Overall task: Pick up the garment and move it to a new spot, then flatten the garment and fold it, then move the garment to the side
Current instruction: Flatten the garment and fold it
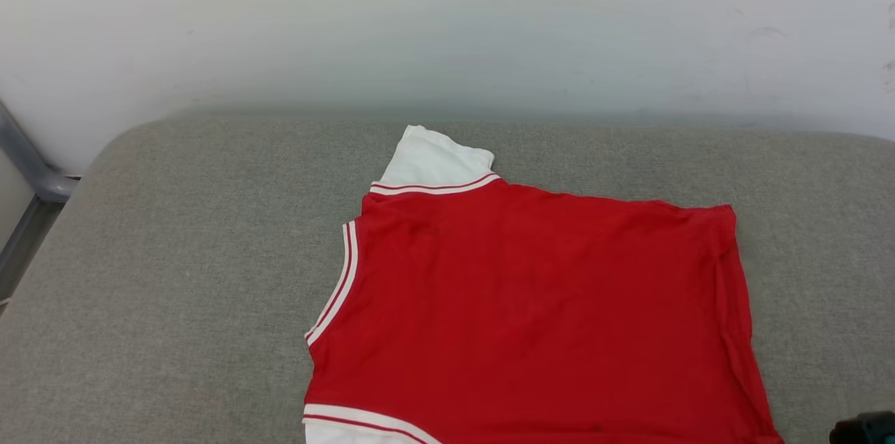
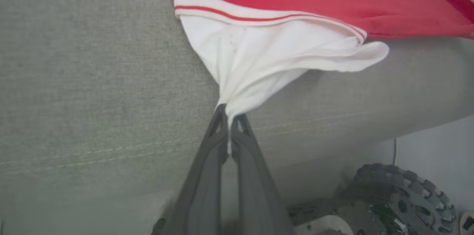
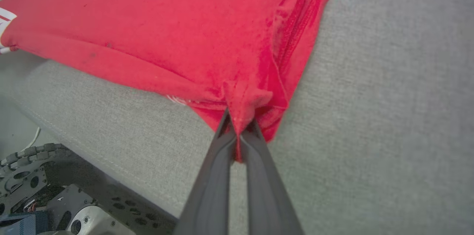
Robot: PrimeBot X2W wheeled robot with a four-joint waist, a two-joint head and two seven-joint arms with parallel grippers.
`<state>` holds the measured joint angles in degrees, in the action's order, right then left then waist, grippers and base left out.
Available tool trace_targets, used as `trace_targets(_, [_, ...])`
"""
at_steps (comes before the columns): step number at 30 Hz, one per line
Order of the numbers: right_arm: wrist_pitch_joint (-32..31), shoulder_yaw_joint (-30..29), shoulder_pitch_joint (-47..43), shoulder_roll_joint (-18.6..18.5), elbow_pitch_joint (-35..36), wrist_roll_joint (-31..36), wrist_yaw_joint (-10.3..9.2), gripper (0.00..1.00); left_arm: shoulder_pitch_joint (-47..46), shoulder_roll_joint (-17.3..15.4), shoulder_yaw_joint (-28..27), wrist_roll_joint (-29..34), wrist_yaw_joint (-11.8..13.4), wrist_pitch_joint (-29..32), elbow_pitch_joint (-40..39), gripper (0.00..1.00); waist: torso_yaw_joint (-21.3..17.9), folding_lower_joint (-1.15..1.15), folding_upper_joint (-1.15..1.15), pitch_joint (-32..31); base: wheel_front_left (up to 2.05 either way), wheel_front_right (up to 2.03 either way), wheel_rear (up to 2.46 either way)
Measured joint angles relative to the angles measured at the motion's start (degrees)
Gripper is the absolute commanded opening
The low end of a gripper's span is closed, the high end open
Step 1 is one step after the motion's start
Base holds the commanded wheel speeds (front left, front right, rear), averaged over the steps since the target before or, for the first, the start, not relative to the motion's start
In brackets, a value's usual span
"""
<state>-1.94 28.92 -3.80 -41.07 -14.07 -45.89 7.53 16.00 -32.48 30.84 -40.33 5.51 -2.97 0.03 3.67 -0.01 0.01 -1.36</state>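
Observation:
The garment (image 1: pixel 531 304), a red shirt with white sleeves and striped trim, lies spread on the grey cushion (image 1: pixel 175 276), plain red side up, its near edge running past the bottom of the head view. My left gripper (image 2: pixel 229 116) is shut on the white near sleeve (image 2: pixel 259 61), which is pulled into a taut cone over the cushion's front edge. My right gripper (image 3: pixel 239 124) is shut on a bunched red corner of the garment (image 3: pixel 207 31) near the hem. The far white sleeve (image 1: pixel 433 157) lies flat toward the wall.
A white wall (image 1: pixel 447 24) rises close behind the cushion. A grey metal bar (image 1: pixel 28 164) slants at the far left. The robot's wheeled base (image 2: pixel 403 198) sits below the cushion's front edge. Bare cushion extends to the garment's left and right.

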Motion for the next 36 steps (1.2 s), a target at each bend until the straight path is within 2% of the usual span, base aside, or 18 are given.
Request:
trace_targets(6, [-3.63, -6.28, -6.43, 1.63, 4.23, 2.46, 0.00, 0.00, 1.49, -1.22, 0.93, -1.74, -0.97, 3.03, -1.58, 0.00, -0.27, 0.00, 0.00, 0.17, 0.00, 0.00, 0.00])
trace_targets(10, [-5.46, -9.79, -7.97, 3.60, 6.28, 4.31, 0.00, 0.00, -0.03, -1.57, 0.63, 0.27, -0.52, 1.76, -1.99, 0.00, -0.44, 0.01, 0.00, 0.06, 0.00, 0.00, 0.00])
trace_targets(11, [-7.14, -12.34, -7.97, 5.23, 8.17, 5.66, -0.01, 0.00, -3.80, -1.54, 0.87, 2.81, -0.97, 0.74, -2.09, 0.00, -0.48, 0.01, 0.00, 0.03, 0.00, 0.00, 0.00])
trace_targets(14, [-8.13, -13.79, -7.61, 6.19, 9.14, 6.04, -0.01, 0.00, -7.44, -1.65, 0.98, 4.72, -1.49, 0.37, -1.56, 0.00, -0.76, 0.01, 0.00, 0.06, 0.00, 0.00, 0.00])
trace_targets(27, [-10.40, -14.89, -2.03, 7.73, 10.88, 6.49, -0.01, 0.00, -25.26, -1.30, -0.03, 7.67, -6.57, 0.09, 6.11, 0.00, -3.21, 0.02, 0.00, 2.85, 0.00, 0.00, 0.00])
trace_targets(36, [-11.28, -13.02, 8.28, 7.71, 8.17, 5.50, -0.01, 0.00, -38.11, 0.11, 0.27, 8.83, -10.38, -0.64, 17.28, 0.00, -5.68, 0.02, 0.00, 9.06, 0.00, 0.00, 0.00])
